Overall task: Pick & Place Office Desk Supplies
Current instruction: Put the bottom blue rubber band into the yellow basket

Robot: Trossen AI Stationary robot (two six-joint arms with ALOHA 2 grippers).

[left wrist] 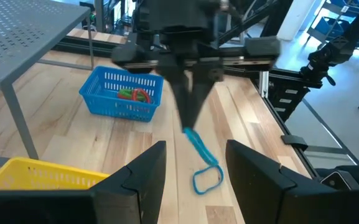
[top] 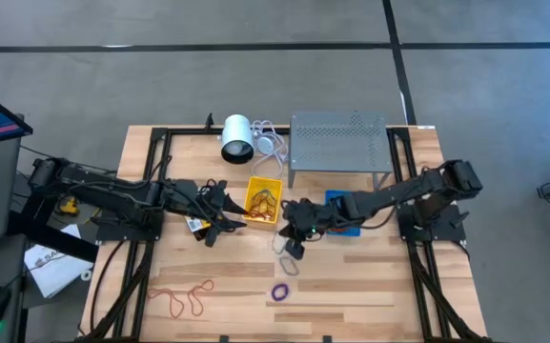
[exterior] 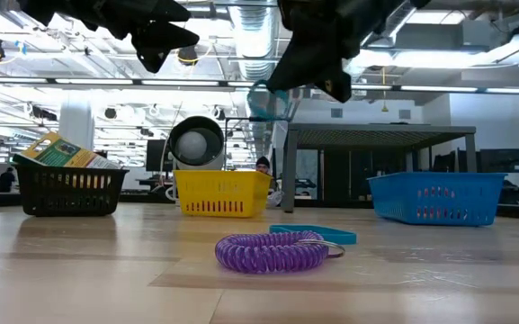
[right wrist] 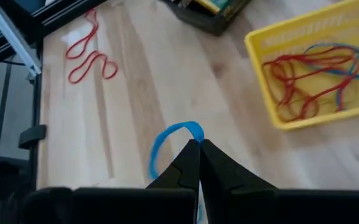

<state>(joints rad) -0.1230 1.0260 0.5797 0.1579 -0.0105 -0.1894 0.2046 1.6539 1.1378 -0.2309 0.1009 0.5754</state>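
Where right hand [right wrist: 199, 146] pinches blue band [right wrist: 167, 140], contact partly hidden.

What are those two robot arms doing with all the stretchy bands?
The right gripper has pinched a blue rubber band and holds it dangling above the wooden table, between the yellow bin and the blue bin. The left gripper hangs open near the black bin, holding nothing. Red bands and a purple coil lie loose on the table.
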